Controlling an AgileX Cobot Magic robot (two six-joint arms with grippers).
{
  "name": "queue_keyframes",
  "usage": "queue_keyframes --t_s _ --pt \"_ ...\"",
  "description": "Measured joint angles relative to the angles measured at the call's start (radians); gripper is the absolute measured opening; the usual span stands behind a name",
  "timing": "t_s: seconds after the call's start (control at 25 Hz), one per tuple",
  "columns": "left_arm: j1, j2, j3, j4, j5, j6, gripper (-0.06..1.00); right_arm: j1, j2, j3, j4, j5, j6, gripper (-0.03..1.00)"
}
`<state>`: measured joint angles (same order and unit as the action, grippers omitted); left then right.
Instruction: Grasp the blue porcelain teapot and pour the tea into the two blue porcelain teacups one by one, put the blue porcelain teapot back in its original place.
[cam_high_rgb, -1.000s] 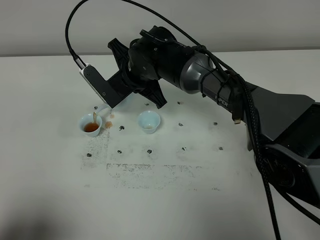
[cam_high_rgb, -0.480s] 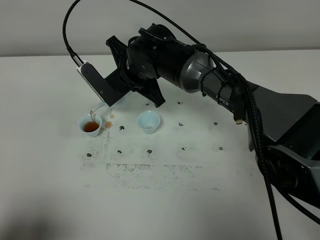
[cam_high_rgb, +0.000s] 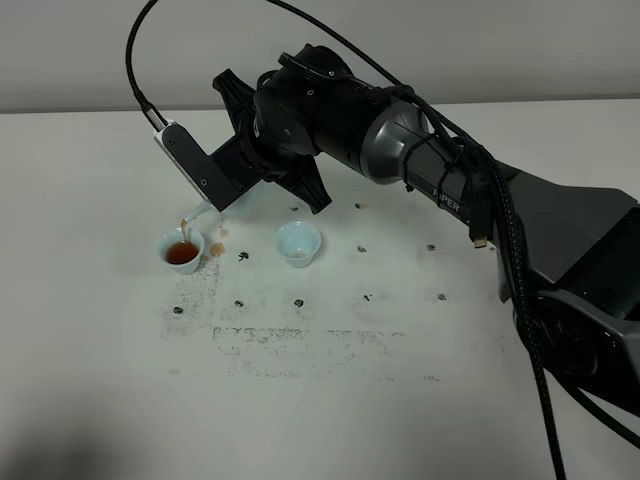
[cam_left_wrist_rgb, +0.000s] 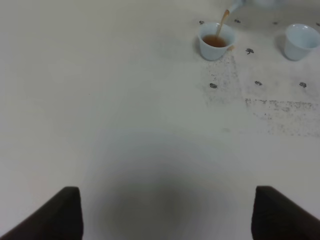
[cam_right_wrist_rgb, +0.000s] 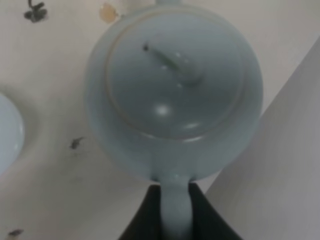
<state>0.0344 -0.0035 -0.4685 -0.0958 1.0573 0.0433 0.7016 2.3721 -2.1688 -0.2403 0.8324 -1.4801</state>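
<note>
Over the tea-filled cup (cam_high_rgb: 181, 250), tilted teapot (cam_right_wrist_rgb: 175, 90) pouring, pinched tight in right claw (cam_right_wrist_rgb: 175, 212), left claw (cam_left_wrist_rgb: 167, 212) gaping, empty.

Teapot (cam_high_rgb: 204, 212) mostly hidden behind right arm (cam_high_rgb: 400, 150), one teacup (cam_right_wrist_rgb: 7, 132) cut off at edge

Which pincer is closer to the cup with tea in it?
The right one. The right pincer holds the teapot by its handle, tipped just above and beside that cup, pouring into it. The left pincer hangs open, far from the cup.
</note>
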Motion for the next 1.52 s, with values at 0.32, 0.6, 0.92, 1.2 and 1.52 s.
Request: queue_keyframes --t_s 0.32,0.6,0.92,1.2,1.52 --pt "0.000 0.000 0.000 0.000 0.000 0.000 0.66 0.000 0.000 0.000 0.000 0.001 0.000 0.03" --pt "0.000 0.000 0.000 0.000 0.000 0.000 0.66 0.000 0.000 0.000 0.000 0.015 0.000 0.03" --pt "0.000 0.000 0.000 0.000 0.000 0.000 0.66 0.000 0.000 0.000 0.000 0.016 0.001 0.03" --pt "0.000 0.000 0.000 0.000 0.000 -0.001 0.66 0.000 0.000 0.000 0.015 0.017 0.015 0.03" --pt "0.000 0.000 0.000 0.000 0.000 -0.001 0.66 0.000 0.000 0.000 0.066 0.017 0.102 0.03"
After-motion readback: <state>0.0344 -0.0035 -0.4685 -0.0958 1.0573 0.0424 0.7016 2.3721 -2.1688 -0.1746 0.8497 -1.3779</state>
